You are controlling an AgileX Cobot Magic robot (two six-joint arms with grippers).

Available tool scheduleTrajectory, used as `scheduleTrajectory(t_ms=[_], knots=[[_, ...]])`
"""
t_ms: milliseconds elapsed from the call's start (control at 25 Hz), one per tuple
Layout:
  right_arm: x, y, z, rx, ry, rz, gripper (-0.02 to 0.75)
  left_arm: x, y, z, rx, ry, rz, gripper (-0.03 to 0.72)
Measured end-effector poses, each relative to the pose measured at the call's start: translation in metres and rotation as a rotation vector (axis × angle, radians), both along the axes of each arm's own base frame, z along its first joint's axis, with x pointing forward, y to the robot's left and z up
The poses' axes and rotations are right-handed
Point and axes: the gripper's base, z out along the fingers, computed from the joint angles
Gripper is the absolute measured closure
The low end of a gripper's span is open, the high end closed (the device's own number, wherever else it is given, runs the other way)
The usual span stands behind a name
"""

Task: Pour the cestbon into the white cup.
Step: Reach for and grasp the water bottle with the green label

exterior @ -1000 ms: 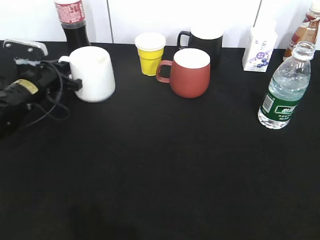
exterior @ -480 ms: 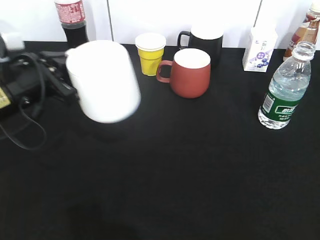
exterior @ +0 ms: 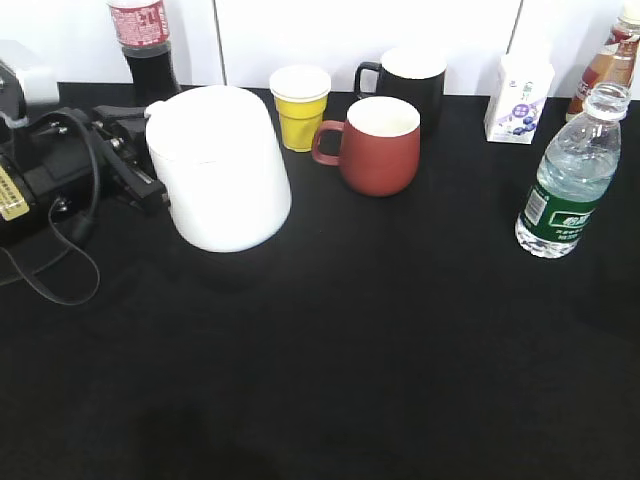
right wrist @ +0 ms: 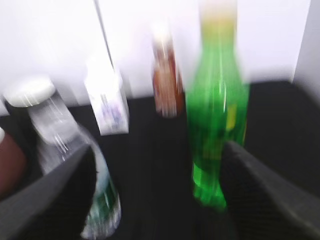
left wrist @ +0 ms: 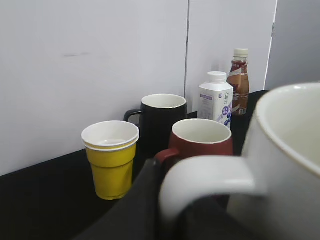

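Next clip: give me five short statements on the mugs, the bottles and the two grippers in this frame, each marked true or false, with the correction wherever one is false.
1. The left gripper holds the white cup by its handle. True.
2. The white cup stands flat on the black table. False: it is held tilted.
3. The cestbon has a cap on. True.
4. The right gripper is clamped on the cestbon. False: its jaws are open, with the bottle near its left finger and not squeezed.
5. The yellow paper cup stands to the right of the red-brown mug. False: in the exterior view it stands to the mug's left.
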Motion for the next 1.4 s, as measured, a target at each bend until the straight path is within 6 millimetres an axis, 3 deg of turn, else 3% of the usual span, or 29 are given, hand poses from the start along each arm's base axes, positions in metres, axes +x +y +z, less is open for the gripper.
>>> scheduleTrajectory(t_ms=[80,360,480,640,800,1160,1320,1400], knots=[[0.013,0.002,-0.024,0.039,0.068,0.007,0.206,0.0,0.0,0.0,0.0,0.0,0.0,0.649],[0.048,0.028,-0.076,-0.034,0.242,0.23,0.209,0.002,0.002,0.001,-0.015,0.004,0.028,0.649],[0.058,0.044,-0.085,-0.116,0.153,0.438,0.098,0.002,0.002,0.001,-0.016,0.005,0.03,0.649],[0.071,0.046,-0.107,-0.062,0.121,0.433,0.081,0.002,0.002,0.001,-0.016,0.005,0.03,0.649],[0.081,0.041,-0.117,-0.028,0.081,0.351,0.079,0.002,0.002,0.001,-0.016,0.005,0.03,0.649],[0.141,0.049,-0.132,-0.045,0.025,0.411,0.088,0.0,0.0,-0.002,0.014,0.013,0.004,0.649],[0.144,0.05,-0.132,-0.049,0.014,0.427,0.223,0.0,0.0,-0.002,0.016,0.014,0.004,0.649],[0.144,0.05,-0.132,-0.049,0.014,0.427,0.242,0.0,0.0,-0.002,0.016,0.014,0.003,0.649]])
